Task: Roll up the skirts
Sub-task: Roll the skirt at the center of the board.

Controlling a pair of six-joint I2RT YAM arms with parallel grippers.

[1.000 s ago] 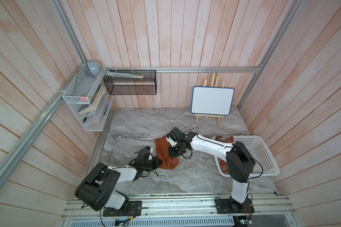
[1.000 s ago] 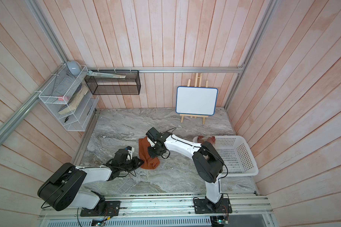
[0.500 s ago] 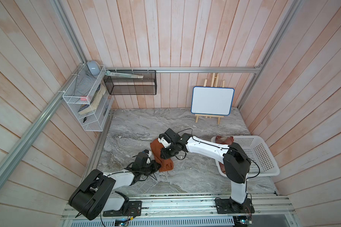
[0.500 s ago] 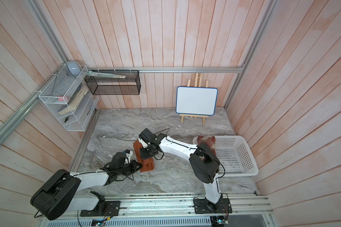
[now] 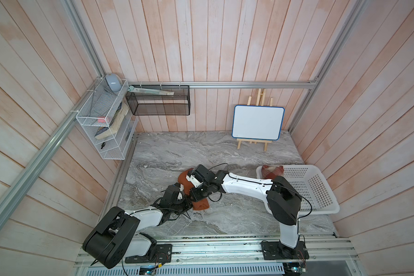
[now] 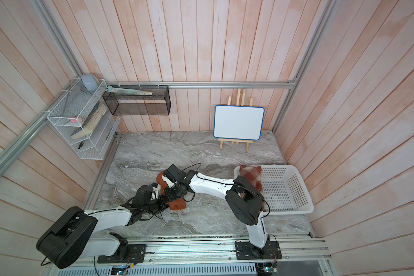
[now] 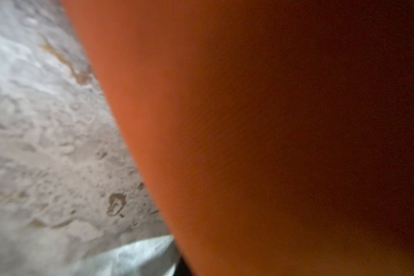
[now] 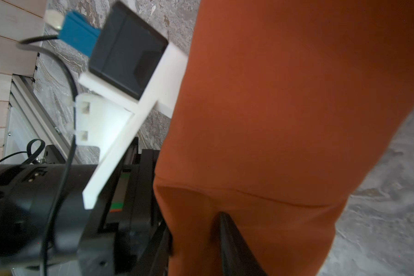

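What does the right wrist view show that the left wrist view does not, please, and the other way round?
Only the right wrist view shows the left arm's wrist, its black camera on a white bracket, the aluminium rail and the wooden wall. Only the left wrist view shows a pale wedge at the frame's edge, too blurred to name. Both show the rust-orange skirt filling much of the frame, with the grey marble tabletop beside it.
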